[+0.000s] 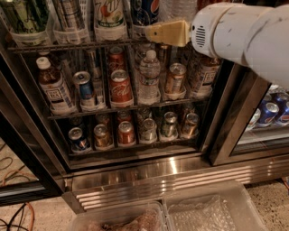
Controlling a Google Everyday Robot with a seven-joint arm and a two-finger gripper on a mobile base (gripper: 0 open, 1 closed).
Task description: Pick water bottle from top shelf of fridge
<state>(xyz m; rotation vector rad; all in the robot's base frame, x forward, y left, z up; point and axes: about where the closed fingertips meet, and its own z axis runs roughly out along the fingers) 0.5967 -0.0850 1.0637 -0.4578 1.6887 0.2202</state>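
Fridge [135, 173] behind, arm [244, 36] lies level, hand [152, 32] at top shelf [67, 46], grip unclear.

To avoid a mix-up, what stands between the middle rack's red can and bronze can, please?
A small white-capped bottle, seen in the camera view; the gripper sits above it, by the top shelf.

Gripper [151, 32] before the top shelf [67, 46] of the fridge [135, 169], water bottle [178, 8] on that shelf behind it.
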